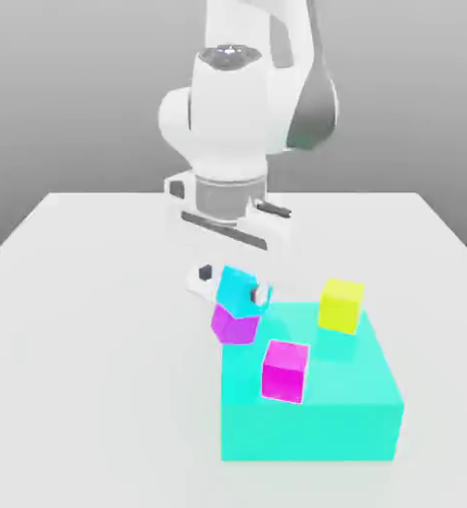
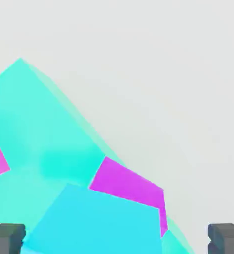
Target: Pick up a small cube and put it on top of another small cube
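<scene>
The gripper [image 1: 229,283] hangs below the white arm [image 1: 242,109] and points down at the table; its two fingers stand wide apart, and in the hand view the dark fingertips [image 2: 7,237] are at the two sides with free space between each of them and the cube. Between the fingers sits the small light cyan cube [image 1: 236,286], and the fingers do not press on it. This cyan cube rests on top of the small purple-violet cube [image 1: 234,324], a little turned against it, so that in the hand view a strip of the violet top [image 2: 126,182] is visible beside the cyan face [image 2: 94,223]. The violet cube stands on top of the large turquoise block [image 1: 311,392], near its back corner at the exterior view's left. On the top of this block stand two more small cubes, well apart from each other: a hot-magenta cube [image 1: 285,370] near the front edge, and a yellow cube [image 1: 341,305] near the back edge, toward the exterior view's right. The block itself lies on the table in front of the arm, toward the exterior view's right.
</scene>
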You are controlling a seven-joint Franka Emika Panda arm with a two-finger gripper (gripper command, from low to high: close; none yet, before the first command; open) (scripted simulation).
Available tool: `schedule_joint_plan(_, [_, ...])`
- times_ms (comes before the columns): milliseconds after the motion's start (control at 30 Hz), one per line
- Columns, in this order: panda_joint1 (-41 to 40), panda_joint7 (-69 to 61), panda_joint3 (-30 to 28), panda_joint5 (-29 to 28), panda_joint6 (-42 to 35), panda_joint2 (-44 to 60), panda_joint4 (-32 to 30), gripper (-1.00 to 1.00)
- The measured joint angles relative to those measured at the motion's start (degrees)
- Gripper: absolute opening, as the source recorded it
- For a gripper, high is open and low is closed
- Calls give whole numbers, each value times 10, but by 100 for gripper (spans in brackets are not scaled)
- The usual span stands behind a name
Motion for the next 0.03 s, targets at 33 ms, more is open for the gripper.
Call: schedule_joint_plan(33, [0,0,-1,-1,-24,-18,7,100])
